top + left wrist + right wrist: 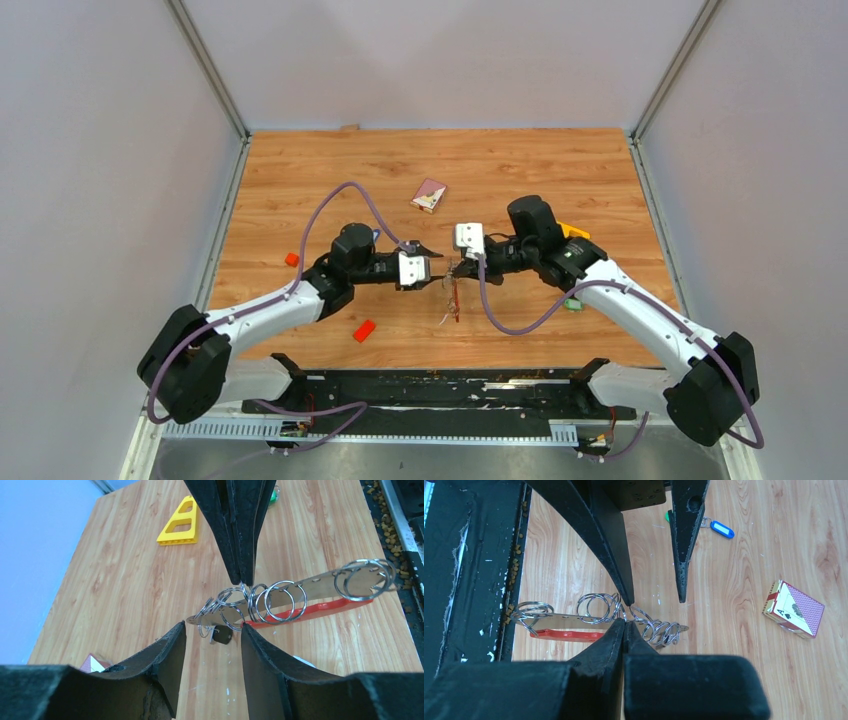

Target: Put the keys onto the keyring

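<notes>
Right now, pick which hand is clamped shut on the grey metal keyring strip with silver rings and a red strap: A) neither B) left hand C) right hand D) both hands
C: the right hand is shut on the grey metal keyring strip at its rings, while the left hand stands open.

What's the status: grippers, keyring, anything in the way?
Right gripper shut on a ring of the silver-strip, red-strap keyring. Left gripper open around its tip. Blue-tagged silver key loose on table. No obstruction visible.

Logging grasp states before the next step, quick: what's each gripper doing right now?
Left gripper: open, jaws apart, gripping nothing.
Right gripper: shut on the keyring, pinching one of its rings.
</notes>
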Controlling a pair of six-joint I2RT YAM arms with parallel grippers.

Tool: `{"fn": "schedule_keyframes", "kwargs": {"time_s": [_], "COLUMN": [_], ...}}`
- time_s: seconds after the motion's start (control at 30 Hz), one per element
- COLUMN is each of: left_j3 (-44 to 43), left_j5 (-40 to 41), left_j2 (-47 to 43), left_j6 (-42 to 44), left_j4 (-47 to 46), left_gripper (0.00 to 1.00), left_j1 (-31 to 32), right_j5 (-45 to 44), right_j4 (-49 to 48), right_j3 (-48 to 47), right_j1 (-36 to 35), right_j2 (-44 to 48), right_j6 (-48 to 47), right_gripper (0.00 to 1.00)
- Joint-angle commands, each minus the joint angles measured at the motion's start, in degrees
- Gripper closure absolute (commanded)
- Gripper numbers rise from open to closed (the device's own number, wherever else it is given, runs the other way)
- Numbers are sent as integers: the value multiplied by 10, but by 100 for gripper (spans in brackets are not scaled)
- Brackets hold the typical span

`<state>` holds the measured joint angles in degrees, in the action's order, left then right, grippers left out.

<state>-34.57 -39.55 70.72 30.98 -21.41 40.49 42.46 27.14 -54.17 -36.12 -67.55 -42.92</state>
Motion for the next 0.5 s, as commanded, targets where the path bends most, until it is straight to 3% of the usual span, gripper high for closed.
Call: {"fn": "schedule_keyframes", "kwargs": {"time_s": [0.0,0.47], "left_j3": [-3,9], "left_j5": [18,34], "left_j2": [5,19], "left_j6": [11,26], "left_j4": [-31,-56], "left_gripper": [49,55], "left_j1": [14,28], "right_j5": [30,39], "right_j4": [-27,-32], "right_j3": [-25,-21], "right_j1": [5,13], "right_j2": [-1,-2], "right_j6": [21,32], "right_gripper": [100,100]}}
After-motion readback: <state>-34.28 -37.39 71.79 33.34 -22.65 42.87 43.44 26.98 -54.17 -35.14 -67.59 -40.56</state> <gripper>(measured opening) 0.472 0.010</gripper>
